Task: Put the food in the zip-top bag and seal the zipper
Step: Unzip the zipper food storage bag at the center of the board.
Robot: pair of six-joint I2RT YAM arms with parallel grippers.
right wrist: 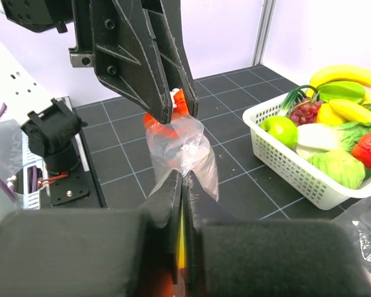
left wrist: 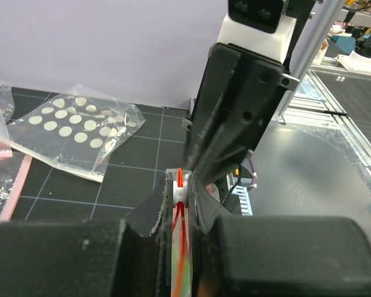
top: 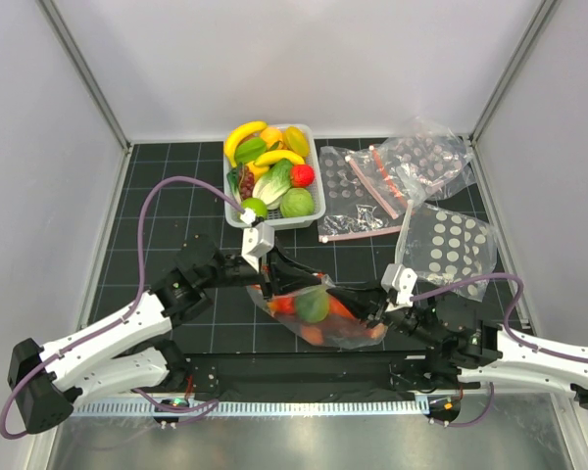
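You see the clear, soft plastic zip-top bag [top: 345, 331], holding glossy red, green and orange toy food [top: 312, 305], just in front of the white plastic basket [top: 304, 221], with the left gripper [top: 268, 284] and right gripper [top: 377, 315] both clenched on its thin orange-red zipper [left wrist: 183, 247].

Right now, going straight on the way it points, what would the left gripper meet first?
The right gripper, directly ahead, pinching the same zip-top bag the left gripper holds; depth unclear.
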